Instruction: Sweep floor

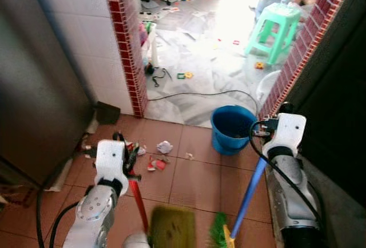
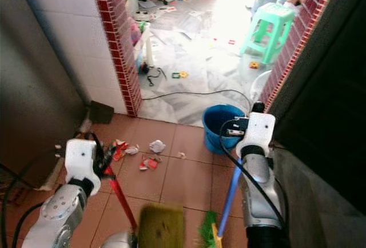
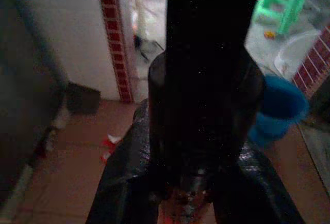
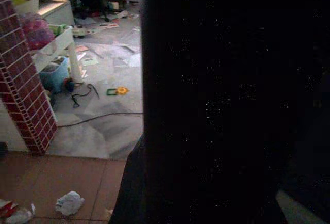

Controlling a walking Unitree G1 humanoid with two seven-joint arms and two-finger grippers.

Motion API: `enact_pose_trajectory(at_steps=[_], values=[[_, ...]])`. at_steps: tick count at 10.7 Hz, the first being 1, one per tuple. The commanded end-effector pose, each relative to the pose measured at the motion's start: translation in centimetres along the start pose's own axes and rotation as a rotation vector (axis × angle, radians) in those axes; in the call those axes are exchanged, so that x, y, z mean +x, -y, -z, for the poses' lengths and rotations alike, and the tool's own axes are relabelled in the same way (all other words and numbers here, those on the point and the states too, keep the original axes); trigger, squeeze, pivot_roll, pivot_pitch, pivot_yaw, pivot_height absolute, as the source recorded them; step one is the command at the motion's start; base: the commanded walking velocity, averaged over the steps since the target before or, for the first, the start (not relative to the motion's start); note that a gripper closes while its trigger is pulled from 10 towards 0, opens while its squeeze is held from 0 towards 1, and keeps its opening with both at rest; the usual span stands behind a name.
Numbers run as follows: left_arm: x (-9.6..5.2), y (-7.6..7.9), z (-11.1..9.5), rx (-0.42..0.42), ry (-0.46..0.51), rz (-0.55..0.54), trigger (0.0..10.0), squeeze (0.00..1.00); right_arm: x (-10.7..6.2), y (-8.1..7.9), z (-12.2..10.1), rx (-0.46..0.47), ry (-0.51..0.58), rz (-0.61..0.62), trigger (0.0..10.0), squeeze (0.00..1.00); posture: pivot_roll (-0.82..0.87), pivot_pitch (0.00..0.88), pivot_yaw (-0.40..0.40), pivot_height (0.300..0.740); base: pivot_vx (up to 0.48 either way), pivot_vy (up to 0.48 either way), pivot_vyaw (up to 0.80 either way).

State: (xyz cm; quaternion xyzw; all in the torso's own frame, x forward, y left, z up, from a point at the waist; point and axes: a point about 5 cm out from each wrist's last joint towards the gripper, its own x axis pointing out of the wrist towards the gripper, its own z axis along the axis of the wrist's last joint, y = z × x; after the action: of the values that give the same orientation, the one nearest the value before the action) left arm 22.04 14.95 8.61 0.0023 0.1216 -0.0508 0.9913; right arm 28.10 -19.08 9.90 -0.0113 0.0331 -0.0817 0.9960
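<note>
1. Near the floor's edge where the terracotta tiles (image 1: 189, 179) meet the pale marble, I see the litter (image 1: 159, 155): a crumpled white scrap, red bits and smaller pieces, lying between the brick pillar (image 1: 123, 42) and the blue bucket (image 1: 231, 128).
2. My left end effector (image 1: 130, 159) is clamped on a red handle (image 1: 137, 199) that runs down to what looks like a dustpan (image 1: 171, 225), blurred at the bottom of the head view.
3. My right end effector (image 1: 269, 131) sits at the top of the blue broom handle (image 1: 249, 191); I judge it holds the stick, but I cannot tell how its fingers stand because the wrist housing hides them. The green bristles (image 1: 217, 231) are low near the dustpan.
4. Step in hand, as I judge it: reach the broom out past the litter and draw it back toward the pan.
5. To do it well, I would set the bristles beyond the white scrap, keep them flat on the tile, and pull in 1 slow stroke so light paper does not scatter.
6. I would keep the pan's lip pressed to the floor and facing the pile.
7. Risks: the bucket is just beside the broom's path, and the black cable (image 1: 200, 95) lies on the marble beyond.
</note>
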Motion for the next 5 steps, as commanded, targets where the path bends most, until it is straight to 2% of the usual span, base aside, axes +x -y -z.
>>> enact_pose_trajectory(at_steps=[1, 2, 5], values=[[0.1, -0.5, -1.8, 0.007, 0.087, -0.027, 10.0, 0.0, 0.4, -0.8, -2.0, 0.015, 0.102, -0.034, 10.0, 0.0, -0.01, 0.0, -0.023, 0.74, 0.0, 0.48, 0.0], [0.5, -0.3, -2.3, 0.043, 0.106, 0.004, 10.0, 0.0, 0.9, -1.0, -2.4, 0.03, 0.116, -0.033, 10.0, 0.0, -0.01, 0.0, -0.017, 0.74, 0.0, 0.48, 0.0], [0.9, -1.1, -3.0, 0.037, 0.121, -0.035, 10.0, 0.0, 1.1, -1.7, -2.9, 0.038, 0.131, -0.056, 10.0, 0.0, -0.02, 0.0, -0.012, 0.74, 0.0, 0.48, 0.0]])
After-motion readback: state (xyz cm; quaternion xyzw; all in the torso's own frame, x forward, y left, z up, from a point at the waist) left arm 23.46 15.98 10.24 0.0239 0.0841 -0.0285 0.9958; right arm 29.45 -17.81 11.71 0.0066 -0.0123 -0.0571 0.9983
